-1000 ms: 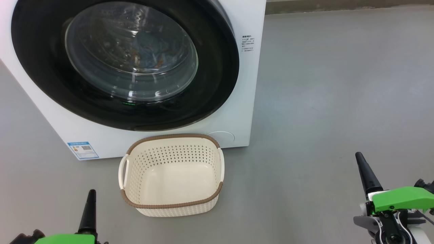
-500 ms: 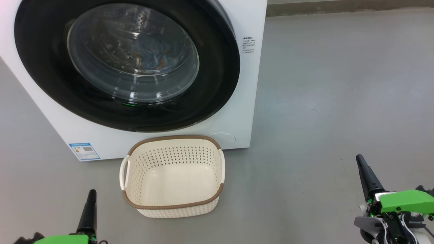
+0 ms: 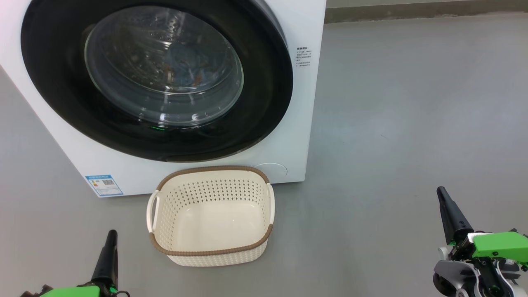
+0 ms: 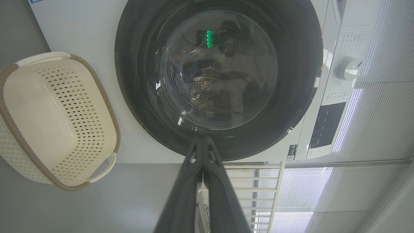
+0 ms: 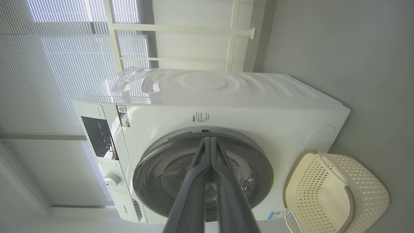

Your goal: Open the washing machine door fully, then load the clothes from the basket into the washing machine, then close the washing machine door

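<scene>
The washing machine (image 3: 303, 24) is a white box in front of me, and the washing machine door (image 3: 264, 103), a glossy black ring, sits shut against it. Through its glass window the clothes (image 3: 187, 68) show as light-blue fabric with orange specks inside the drum. The cream basket (image 3: 210, 251) with a brown rim stands on the floor just before the machine, with nothing in it. My left gripper (image 3: 111, 234) is shut, low and left of the basket. Far to the basket's right, my right gripper (image 3: 441, 190) is also shut. Each wrist view shows fingers pressed together, left gripper (image 4: 202, 139), right gripper (image 5: 210, 139), pointing at the door.
Bare grey floor (image 3: 412, 103) spreads to the right of the machine. A blue sticker (image 3: 104, 185) marks its lower left corner. The control knob (image 4: 347, 68) and dark panel sit above the door. Window blinds (image 5: 64, 48) and a white rail stand behind the machine.
The head camera has shifted slightly, so machine and basket sit a little lower and further right. The right gripper has stayed about where it was. Both grippers stay shut.
</scene>
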Robot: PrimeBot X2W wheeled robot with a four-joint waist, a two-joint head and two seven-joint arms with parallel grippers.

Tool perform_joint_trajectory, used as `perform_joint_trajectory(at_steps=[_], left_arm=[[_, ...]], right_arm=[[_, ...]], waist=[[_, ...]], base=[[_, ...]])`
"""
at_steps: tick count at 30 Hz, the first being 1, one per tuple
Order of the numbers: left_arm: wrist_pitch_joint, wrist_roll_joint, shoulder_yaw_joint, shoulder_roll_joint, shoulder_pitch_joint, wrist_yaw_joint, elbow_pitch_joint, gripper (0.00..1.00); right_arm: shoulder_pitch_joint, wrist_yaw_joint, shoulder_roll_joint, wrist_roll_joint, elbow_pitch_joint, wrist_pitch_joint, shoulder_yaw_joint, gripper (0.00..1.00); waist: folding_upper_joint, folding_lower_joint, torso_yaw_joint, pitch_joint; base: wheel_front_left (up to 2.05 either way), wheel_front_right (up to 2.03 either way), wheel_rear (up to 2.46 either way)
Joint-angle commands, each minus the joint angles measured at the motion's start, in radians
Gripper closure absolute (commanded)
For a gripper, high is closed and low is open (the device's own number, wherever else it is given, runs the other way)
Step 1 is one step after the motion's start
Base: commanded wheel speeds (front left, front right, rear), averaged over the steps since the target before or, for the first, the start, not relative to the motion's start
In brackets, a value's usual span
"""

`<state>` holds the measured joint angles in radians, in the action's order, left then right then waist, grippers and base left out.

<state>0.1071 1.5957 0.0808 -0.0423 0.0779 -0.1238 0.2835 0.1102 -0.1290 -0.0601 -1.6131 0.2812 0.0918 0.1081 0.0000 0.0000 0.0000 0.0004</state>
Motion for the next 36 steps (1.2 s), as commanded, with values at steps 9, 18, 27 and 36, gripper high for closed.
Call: perform_joint_trajectory(at_steps=[9,18,27,36], left_arm=[[0.007,0.011,0.035,-0.008,0.038,-0.007,-0.030,1.00],[0.007,0.011,0.035,-0.008,0.038,-0.007,-0.030,1.00],[0.007,0.011,0.035,-0.008,0.038,-0.007,-0.030,1.00],[0.007,0.011,0.035,-0.008,0.038,-0.007,-0.031,1.00]], right_arm=[[0.003,-0.002,-0.003,-0.009,-0.031,0.008,-0.010,1.00],[0.003,-0.002,-0.002,-0.008,-0.031,0.009,-0.009,1.00],[0.003,-0.002,-0.001,-0.007,-0.031,0.010,-0.008,1.00],[0.003,-0.002,-0.001,-0.007,-0.031,0.011,-0.007,1.00]], waist=[[0.0000,0.0000,0.000,0.000],[0.0000,0.0000,0.000,0.000],[0.0000,0.0000,0.000,0.000],[0.0000,0.0000,0.000,0.000]], base=[[0.00,0.00,0.00],[0.00,0.00,0.00],[0.00,0.00,0.00],[0.00,0.00,0.00]])
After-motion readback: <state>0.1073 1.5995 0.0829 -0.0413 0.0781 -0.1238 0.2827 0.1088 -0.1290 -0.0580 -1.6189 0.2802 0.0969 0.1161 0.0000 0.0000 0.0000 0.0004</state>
